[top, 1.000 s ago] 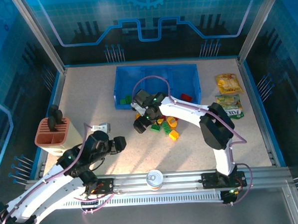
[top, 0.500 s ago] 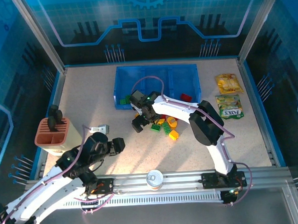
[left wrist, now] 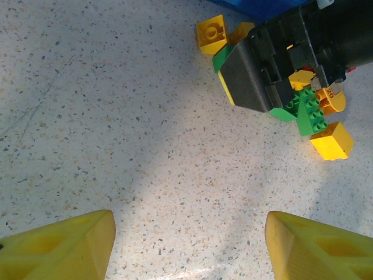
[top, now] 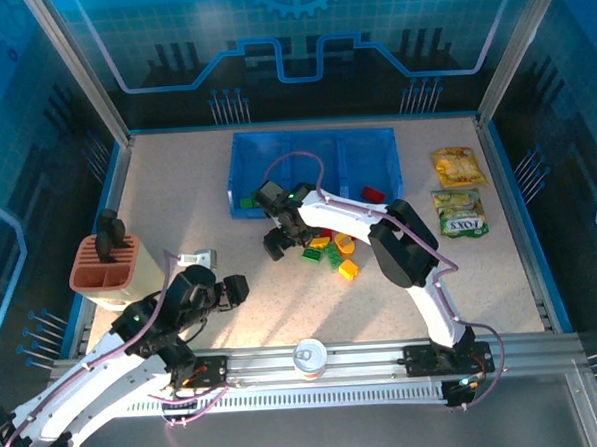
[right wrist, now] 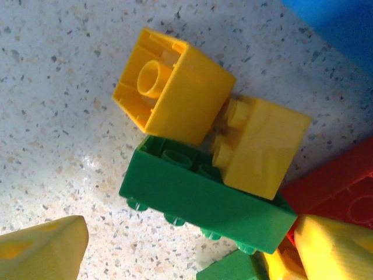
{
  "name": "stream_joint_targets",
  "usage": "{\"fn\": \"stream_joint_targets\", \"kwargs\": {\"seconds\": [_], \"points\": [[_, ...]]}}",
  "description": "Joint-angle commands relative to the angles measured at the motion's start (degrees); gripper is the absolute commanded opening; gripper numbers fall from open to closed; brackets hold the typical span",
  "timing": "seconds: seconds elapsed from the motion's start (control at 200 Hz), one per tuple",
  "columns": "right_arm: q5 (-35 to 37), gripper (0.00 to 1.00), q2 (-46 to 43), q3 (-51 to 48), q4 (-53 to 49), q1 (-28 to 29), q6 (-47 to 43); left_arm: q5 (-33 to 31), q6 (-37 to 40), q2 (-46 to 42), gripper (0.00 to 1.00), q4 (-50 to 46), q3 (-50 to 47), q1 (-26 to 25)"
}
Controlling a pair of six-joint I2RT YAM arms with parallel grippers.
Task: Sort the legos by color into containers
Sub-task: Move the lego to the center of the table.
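Observation:
The legos form a loose pile (top: 325, 250) of red, yellow and green bricks on the table, just in front of the blue tray of containers (top: 386, 144). A green lego (top: 249, 198) lies in the left container and a red one (top: 374, 193) in the right. My right gripper (top: 278, 245) hangs open low over the pile's left end. In the right wrist view a long green brick (right wrist: 204, 201) lies on its side just beyond my open right gripper (right wrist: 192, 256), with two yellow bricks (right wrist: 175, 87) against it. My left gripper (left wrist: 189, 248) stands open over bare table at the front left.
An orange-and-white holder (top: 105, 266) stands at the left edge. Two snack packets (top: 458, 165) lie at the right, beside the tray. A can (top: 309, 356) sits on the front rail between the arm bases.
My right gripper has shifted a little left and toward the tray along the pile, its elbow swinging left too. The left arm has barely moved.

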Motion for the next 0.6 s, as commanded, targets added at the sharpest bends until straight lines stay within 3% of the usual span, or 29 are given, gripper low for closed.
{"fn": "stream_joint_targets", "kwargs": {"seconds": [0.0,0.4,0.595], "points": [[1.74,0.89,2.25,1.96,-2.05,0.73,1.23,-1.11,-0.66,-0.25,0.69,-0.25,-1.1,-0.47],[3.09,0.74,3.02,3.82,-2.93,2.01,2.38,-1.7,-0.16,-0.16,0.69,-0.25,-0.91,-0.46],[3.54,0.72,2.58,4.34,-3.19,2.73,2.99,-1.8,0.29,0.1,0.69,0.21,-0.51,-0.49]]}}
